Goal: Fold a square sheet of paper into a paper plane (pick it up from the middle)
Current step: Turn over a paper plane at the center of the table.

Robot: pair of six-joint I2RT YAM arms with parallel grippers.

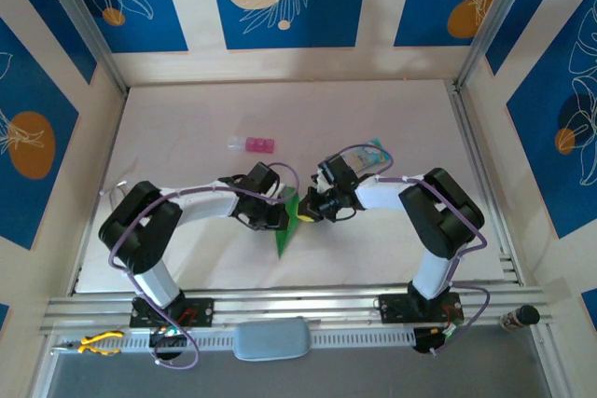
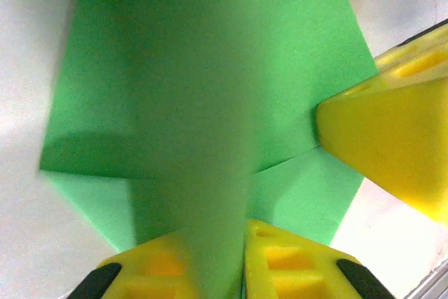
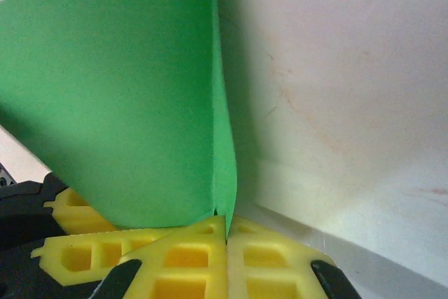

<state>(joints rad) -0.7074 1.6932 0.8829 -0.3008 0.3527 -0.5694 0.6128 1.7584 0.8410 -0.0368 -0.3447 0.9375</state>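
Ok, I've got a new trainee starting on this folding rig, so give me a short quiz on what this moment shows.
1. True or false: the right tool is shut on the green paper.
2. Pick one: the pink block lies A) between the two tools, B) apart from the paper, on its far side, C) on top of the paper.
3. How many tools grip the paper?

Key: 1 true. 2 B. 3 one: the left tool is still closing.
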